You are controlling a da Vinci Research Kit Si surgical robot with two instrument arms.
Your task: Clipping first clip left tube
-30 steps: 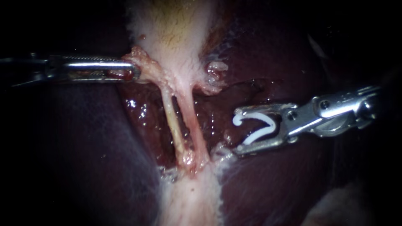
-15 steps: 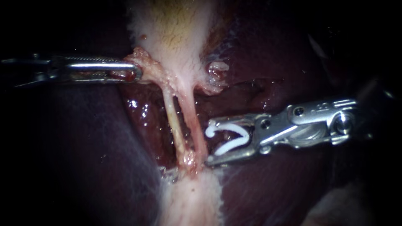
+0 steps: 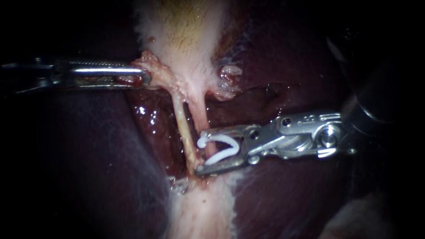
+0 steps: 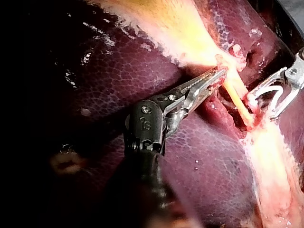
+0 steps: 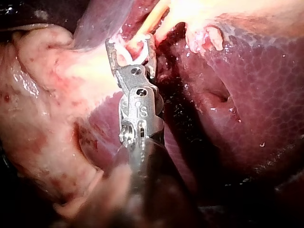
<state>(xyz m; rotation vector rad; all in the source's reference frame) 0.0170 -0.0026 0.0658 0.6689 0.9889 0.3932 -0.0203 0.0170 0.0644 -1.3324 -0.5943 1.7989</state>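
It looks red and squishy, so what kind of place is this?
Likely a surgery practice bench: dark liver fills the view, the left instrument grips gallbladder tissue, and the right instrument holds a white clip at a pale tube.

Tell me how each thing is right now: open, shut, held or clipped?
left instrument: shut on tissue.
right instrument: spread wide, carrying the clip.
clip: open, not closed on anything.
left tube: whole, no clip on it.
right tube: whole, with the clip's open mouth at it.
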